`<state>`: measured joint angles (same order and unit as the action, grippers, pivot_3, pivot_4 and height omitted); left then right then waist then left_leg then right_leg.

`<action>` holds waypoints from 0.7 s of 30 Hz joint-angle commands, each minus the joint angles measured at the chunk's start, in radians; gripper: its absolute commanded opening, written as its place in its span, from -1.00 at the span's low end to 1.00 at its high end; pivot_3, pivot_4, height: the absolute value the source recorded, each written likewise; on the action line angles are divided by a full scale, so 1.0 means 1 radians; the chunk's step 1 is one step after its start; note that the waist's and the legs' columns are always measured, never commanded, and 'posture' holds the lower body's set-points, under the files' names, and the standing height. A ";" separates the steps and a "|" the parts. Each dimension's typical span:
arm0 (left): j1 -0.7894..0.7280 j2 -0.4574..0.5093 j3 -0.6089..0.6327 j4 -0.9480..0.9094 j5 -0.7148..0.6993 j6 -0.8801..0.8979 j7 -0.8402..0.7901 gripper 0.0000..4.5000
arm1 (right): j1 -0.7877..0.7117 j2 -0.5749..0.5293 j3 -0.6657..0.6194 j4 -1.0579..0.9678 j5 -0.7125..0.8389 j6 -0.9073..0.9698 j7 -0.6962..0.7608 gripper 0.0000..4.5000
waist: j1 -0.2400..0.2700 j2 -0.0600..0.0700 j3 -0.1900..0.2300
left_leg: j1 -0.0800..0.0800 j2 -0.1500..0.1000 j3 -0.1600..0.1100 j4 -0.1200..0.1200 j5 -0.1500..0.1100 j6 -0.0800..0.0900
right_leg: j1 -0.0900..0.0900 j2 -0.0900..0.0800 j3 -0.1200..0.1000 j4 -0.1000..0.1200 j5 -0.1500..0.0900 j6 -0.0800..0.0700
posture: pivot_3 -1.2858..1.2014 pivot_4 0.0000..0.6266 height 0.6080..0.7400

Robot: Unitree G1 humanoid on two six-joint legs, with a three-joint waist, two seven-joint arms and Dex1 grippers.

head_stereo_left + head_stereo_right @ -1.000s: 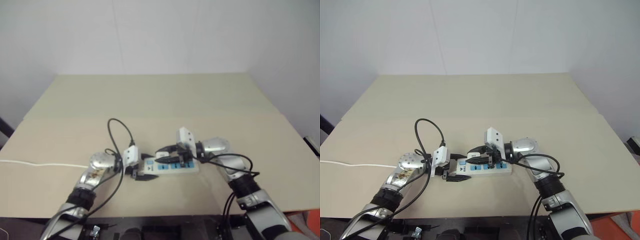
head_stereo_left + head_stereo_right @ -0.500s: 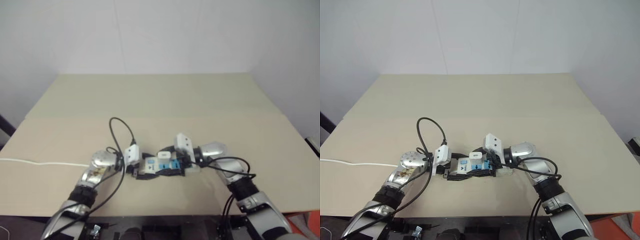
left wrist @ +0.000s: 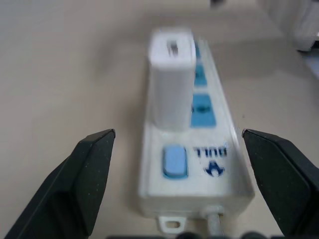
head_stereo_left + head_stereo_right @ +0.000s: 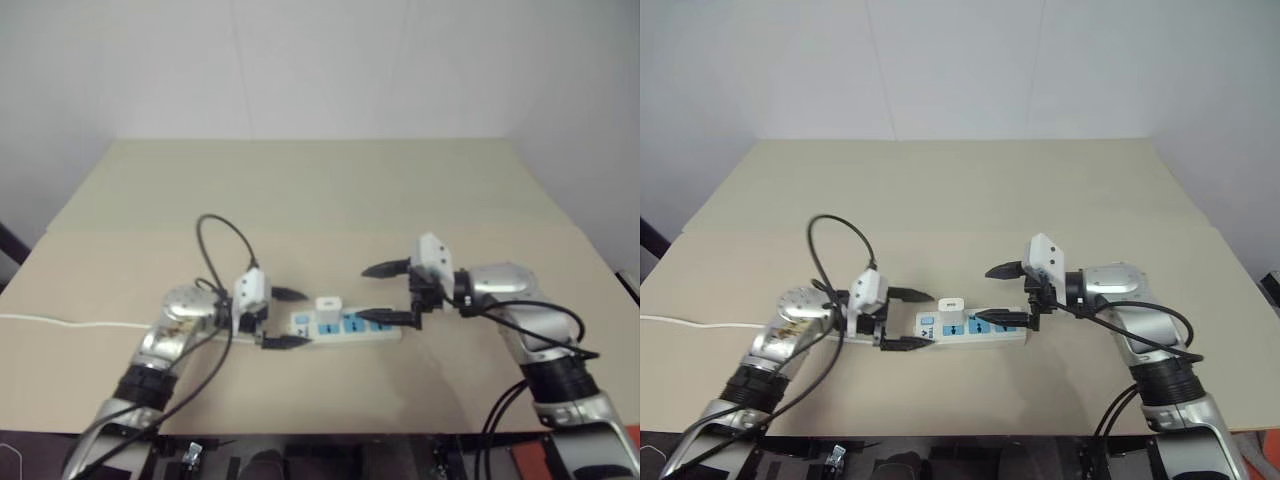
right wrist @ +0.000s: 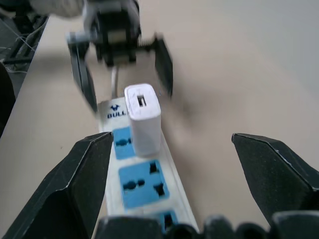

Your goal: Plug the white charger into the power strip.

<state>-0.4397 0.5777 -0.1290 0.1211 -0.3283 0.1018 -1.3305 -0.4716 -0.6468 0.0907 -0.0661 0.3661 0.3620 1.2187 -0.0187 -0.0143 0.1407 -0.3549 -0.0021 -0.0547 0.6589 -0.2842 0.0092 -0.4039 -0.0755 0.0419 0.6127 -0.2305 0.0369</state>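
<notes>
From the head views, the power strip [image 4: 975, 328], a long white plastic bar with blue socket faces, lay on the matte beige table [image 4: 940, 190]. The white charger [image 4: 951, 305], a small smooth cube, stood upright in the socket nearest its left end. The left gripper [image 4: 912, 319] and right gripper [image 4: 1006, 296] flanked the strip, both spread.

The left wrist view showed the charger beside a rounded blue switch [image 3: 174, 161], between parted black fingers [image 3: 82, 181].

The right wrist view showed the charger plugged in, fingers [image 5: 82, 177] wide apart.

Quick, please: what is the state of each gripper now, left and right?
Left gripper: open, holding nothing, at the switch end of the long white power strip.
Right gripper: open, holding nothing; the small white cube charger stands plugged in.
</notes>
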 commanded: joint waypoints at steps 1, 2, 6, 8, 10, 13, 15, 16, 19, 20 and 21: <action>0.069 0.105 0.096 -0.179 -0.109 0.089 -0.033 0.99 | 0.038 -0.060 -0.104 -0.086 0.054 0.016 -0.013 1.00 | -0.002 0.000 0.002 | 0.000 0.000 0.000 0.000 0.000 0.000 | 0.000 0.000 0.000 0.000 0.000 0.000 | 0.03 -0.52 1.00; 0.100 0.141 0.132 -0.218 -0.138 0.112 -0.037 0.99 | 0.058 -0.079 -0.129 -0.103 0.065 0.019 -0.015 1.00 | -0.002 0.001 0.002 | 0.000 0.000 0.000 0.000 0.000 0.000 | 0.000 0.000 0.000 -0.001 0.000 0.000 | 0.03 -0.52 1.00; 0.211 0.259 0.273 -0.304 -0.197 0.157 -0.025 0.99 | 0.151 -0.157 -0.232 -0.161 0.119 0.045 -0.011 1.00 | 0.002 0.001 0.005 | 0.001 0.001 0.000 -0.001 0.000 0.000 | 0.000 0.000 0.000 -0.001 0.000 0.000 | 0.03 -0.52 1.00; 0.271 0.312 0.344 -0.316 -0.206 0.161 -0.027 0.99 | 0.208 -0.202 -0.286 -0.185 0.150 0.062 0.004 1.00 | 0.004 0.001 0.005 | 0.001 0.001 0.000 -0.001 0.000 0.000 | 0.000 0.000 0.000 -0.001 0.000 0.000 | 0.03 -0.52 1.00; 0.327 0.343 0.400 -0.329 -0.210 0.159 -0.022 0.99 | 0.260 -0.232 -0.331 -0.201 0.167 0.061 0.009 1.00 | 0.006 0.001 0.005 | 0.001 0.001 0.001 -0.001 0.000 0.000 | 0.001 0.000 0.000 -0.001 0.000 0.000 | 0.03 -0.52 1.00; 0.399 0.360 0.468 -0.354 -0.222 0.175 -0.002 0.99 | 0.317 -0.273 -0.382 -0.198 0.172 0.052 0.022 1.00 | 0.006 0.001 0.006 | 0.001 0.001 0.002 -0.001 0.000 0.000 | 0.001 -0.001 0.000 -0.001 -0.001 0.000 | 0.03 -0.52 1.00; 0.432 0.358 0.487 -0.376 -0.229 0.185 0.009 0.99 | 0.337 -0.288 -0.395 -0.184 0.159 0.035 0.016 1.00 | 0.006 0.001 0.006 | 0.002 0.001 0.002 -0.001 0.000 0.000 | 0.002 -0.001 0.000 -0.001 -0.001 0.000 | 0.03 -0.52 1.00; 0.442 0.357 0.489 -0.386 -0.233 0.188 0.012 0.99 | 0.346 -0.292 -0.397 -0.177 0.152 0.024 0.017 1.00 | 0.006 0.001 0.006 | 0.002 0.001 0.002 -0.001 0.000 0.000 | 0.002 -0.001 0.000 -0.001 -0.001 0.000 | 0.03 -0.52 1.00; 0.457 0.356 0.488 -0.407 -0.243 0.197 0.021 0.99 | 0.362 -0.295 -0.401 -0.175 0.158 0.018 0.018 1.00 | 0.005 0.001 0.006 | 0.002 0.001 0.002 -0.001 0.000 0.000 | 0.002 0.000 0.000 -0.001 -0.001 0.000 | 0.03 -0.52 1.00; 0.455 0.355 0.482 -0.409 -0.243 0.199 0.024 0.99 | 0.365 -0.294 -0.401 -0.178 0.162 0.019 0.017 1.00 | 0.005 0.001 0.006 | 0.002 0.001 0.002 -0.001 0.000 0.000 | 0.002 0.000 0.000 -0.001 -0.001 0.000 | 0.03 -0.52 1.00; 0.451 0.355 0.476 -0.409 -0.243 0.201 0.027 0.99 | 0.365 -0.295 -0.400 -0.177 0.165 0.021 0.017 1.00 | 0.005 0.001 0.006 | 0.002 0.001 0.002 -0.001 0.000 0.000 | 0.002 0.000 0.000 -0.001 -0.001 0.000 | 0.03 -0.52 1.00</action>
<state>0.0147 0.9195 0.3297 -0.2623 -0.5521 0.3012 -1.3111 -0.1009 -0.9286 -0.2712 -0.2272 0.5142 0.4013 1.2355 -0.0133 -0.0134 0.1467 -0.3530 -0.0013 -0.0523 0.6581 -0.2842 0.0092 -0.4022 -0.0757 0.0421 0.6121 -0.2310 0.0372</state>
